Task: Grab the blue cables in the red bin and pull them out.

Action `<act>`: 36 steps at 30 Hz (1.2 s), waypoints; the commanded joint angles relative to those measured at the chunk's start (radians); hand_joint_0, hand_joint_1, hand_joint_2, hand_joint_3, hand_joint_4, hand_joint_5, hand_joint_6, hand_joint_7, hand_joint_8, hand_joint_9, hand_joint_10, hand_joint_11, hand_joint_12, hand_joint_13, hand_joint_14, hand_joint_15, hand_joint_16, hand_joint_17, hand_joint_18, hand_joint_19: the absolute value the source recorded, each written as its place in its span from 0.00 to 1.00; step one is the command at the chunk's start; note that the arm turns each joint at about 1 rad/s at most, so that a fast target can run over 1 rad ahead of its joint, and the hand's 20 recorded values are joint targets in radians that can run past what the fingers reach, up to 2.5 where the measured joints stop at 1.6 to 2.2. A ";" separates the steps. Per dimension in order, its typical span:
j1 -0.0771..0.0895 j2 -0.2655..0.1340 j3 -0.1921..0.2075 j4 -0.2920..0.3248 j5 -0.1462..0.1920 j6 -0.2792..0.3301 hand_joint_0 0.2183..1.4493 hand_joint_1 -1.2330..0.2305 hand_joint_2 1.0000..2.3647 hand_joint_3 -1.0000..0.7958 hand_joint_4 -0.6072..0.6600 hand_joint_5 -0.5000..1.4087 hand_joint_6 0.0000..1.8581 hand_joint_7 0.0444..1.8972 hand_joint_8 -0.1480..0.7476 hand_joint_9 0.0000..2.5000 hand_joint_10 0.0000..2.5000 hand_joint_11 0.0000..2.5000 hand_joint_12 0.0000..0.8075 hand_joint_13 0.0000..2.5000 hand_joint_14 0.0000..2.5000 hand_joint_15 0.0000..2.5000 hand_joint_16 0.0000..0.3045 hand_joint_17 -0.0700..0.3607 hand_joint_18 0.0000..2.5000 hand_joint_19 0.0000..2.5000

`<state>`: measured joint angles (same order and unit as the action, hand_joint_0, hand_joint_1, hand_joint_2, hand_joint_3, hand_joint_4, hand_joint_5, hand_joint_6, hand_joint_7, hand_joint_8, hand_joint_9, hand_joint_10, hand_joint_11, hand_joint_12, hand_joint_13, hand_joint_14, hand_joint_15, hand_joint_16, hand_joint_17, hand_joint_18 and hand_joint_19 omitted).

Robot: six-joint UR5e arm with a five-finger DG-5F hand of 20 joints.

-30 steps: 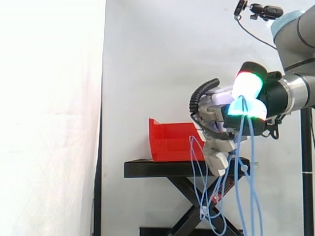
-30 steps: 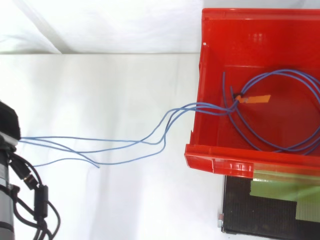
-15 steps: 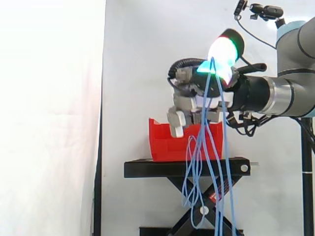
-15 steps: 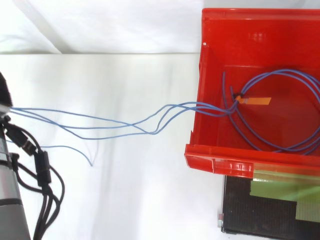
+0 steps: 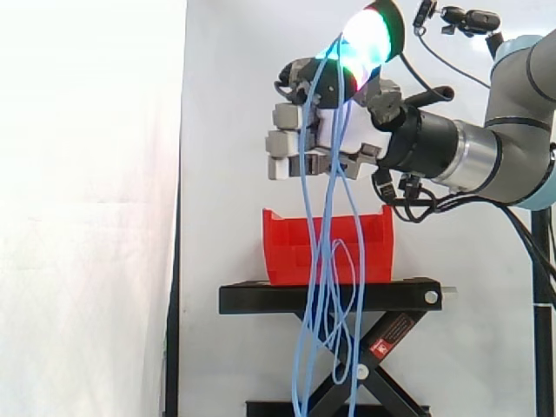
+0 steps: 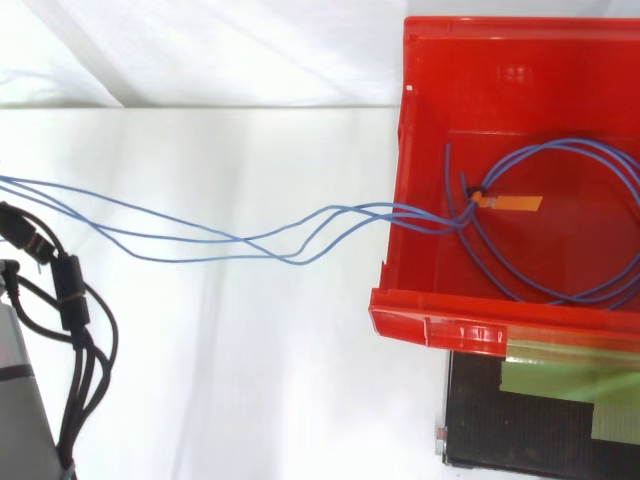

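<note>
My hand (image 5: pixel 354 132) is high above the red bin (image 5: pixel 297 250), mostly open, with a bundle of blue cables (image 5: pixel 322 261) draped over it. The strands pass over its glowing green light (image 5: pixel 369 36) and hang down in long loops in front of the bin and the stand. In the top view the blue cables (image 6: pixel 240 238) stretch from the left edge across the white surface and over the wall of the red bin (image 6: pixel 400 150). Inside the bin, a coil of blue cable (image 6: pixel 560 146) still lies on the floor, with an orange tag (image 6: pixel 515 201) on it.
The bin sits on a black scissor-lift stand (image 5: pixel 261 298) before a white curtain. In the top view, green tape (image 6: pixel 570 372) marks the black stand top (image 6: pixel 520 435) below the bin. A camera on a mount (image 5: pixel 469 17) hangs at the upper right.
My hand has risen and swung left, from beside the stand to well above the bin, carrying the cables. In the top view the strands shifted up and the loose end left the picture.
</note>
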<state>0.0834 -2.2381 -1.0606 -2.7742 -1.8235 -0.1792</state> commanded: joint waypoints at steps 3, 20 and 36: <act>0.002 0.000 -0.001 -0.073 0.021 0.025 0.57 0.30 0.00 0.00 0.66 0.78 0.35 0.28 0.53 0.42 0.01 0.31 0.53 0.45 0.01 0.40 0.14 0.38 0.31 0.34; 0.009 0.000 -0.006 -0.196 0.021 0.027 0.58 0.29 0.00 0.00 0.66 0.79 0.33 0.30 0.54 0.44 0.01 0.33 0.49 0.59 0.01 0.66 0.15 0.39 0.44 0.48; 0.010 0.000 -0.007 -0.200 0.018 0.028 0.56 0.27 0.00 0.00 0.64 0.76 0.35 0.26 0.52 0.39 0.01 0.42 0.43 0.54 0.29 0.53 0.14 0.38 0.42 0.49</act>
<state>0.0933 -2.2381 -1.0676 -2.9737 -1.8036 -0.1525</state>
